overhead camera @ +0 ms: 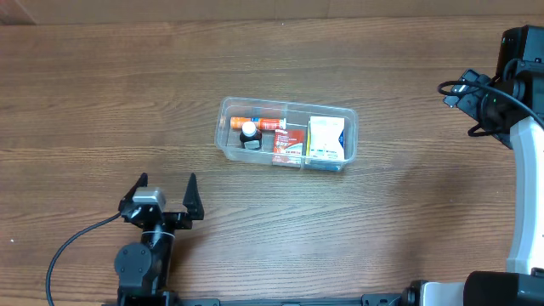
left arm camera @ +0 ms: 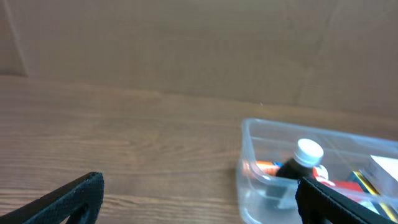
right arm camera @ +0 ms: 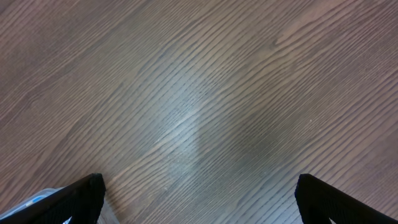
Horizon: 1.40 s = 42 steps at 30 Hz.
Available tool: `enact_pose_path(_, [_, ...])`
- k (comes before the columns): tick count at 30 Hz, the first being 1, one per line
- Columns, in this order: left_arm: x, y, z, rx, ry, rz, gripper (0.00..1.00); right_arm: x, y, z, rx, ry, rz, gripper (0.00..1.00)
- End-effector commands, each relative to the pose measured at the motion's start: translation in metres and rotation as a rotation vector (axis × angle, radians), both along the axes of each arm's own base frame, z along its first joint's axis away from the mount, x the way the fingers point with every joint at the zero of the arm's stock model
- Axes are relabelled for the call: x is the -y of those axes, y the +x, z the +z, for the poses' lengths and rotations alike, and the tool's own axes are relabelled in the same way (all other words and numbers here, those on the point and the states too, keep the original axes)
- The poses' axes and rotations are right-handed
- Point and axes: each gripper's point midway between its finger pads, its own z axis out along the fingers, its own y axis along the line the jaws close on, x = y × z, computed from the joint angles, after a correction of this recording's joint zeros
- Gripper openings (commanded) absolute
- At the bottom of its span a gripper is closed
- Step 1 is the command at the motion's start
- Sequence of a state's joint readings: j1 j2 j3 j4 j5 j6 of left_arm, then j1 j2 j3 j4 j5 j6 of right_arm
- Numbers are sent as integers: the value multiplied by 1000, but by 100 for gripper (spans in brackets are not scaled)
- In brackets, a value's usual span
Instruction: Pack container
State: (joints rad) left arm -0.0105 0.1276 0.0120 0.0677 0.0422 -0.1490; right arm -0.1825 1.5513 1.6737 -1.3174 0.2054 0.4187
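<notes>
The clear plastic container (overhead camera: 289, 104) sits on the wooden table near its middle. Inside it are a dark bottle with a white cap (overhead camera: 249, 133), an orange item (overhead camera: 263, 123), a red box (overhead camera: 290, 144) and a white box with yellow and blue print (overhead camera: 326, 138). My left gripper (overhead camera: 167, 184) is open and empty, in front of and to the left of the container. The left wrist view shows the container (left arm camera: 249, 155) and the bottle (left arm camera: 305, 155) ahead on the right. My right gripper (right arm camera: 199, 193) is open and empty above bare table at the far right.
The right arm and its cables (overhead camera: 497, 98) stand at the table's right edge. A corner of the container (right arm camera: 37, 200) shows at the bottom left of the right wrist view. A brown wall (left arm camera: 186, 43) stands behind the table.
</notes>
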Motion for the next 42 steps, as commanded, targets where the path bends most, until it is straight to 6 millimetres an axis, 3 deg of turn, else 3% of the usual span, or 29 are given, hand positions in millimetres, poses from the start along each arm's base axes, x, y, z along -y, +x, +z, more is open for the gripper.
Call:
enact_pose_path(1, [-13, -3, 3, 25, 18, 49, 100, 1, 3, 8, 27, -3, -4, 100])
enact_pose_path(6, [-24, -8, -10, -24, 17, 95, 100, 1, 3, 8, 28, -3, -4, 100])
enact_pose_path(35, [-24, -8, -10, -25, 17, 95, 100, 2, 0, 9, 20, -17, 1, 100])
enact_pose_path(38, [-24, -8, -10, -25, 17, 95, 100, 0, -6, 22, 62, -19, 3, 100])
enact_pose_path(42, [-24, -8, -10, -25, 17, 95, 100, -30, -25, 62, 211, 70, 77, 100])
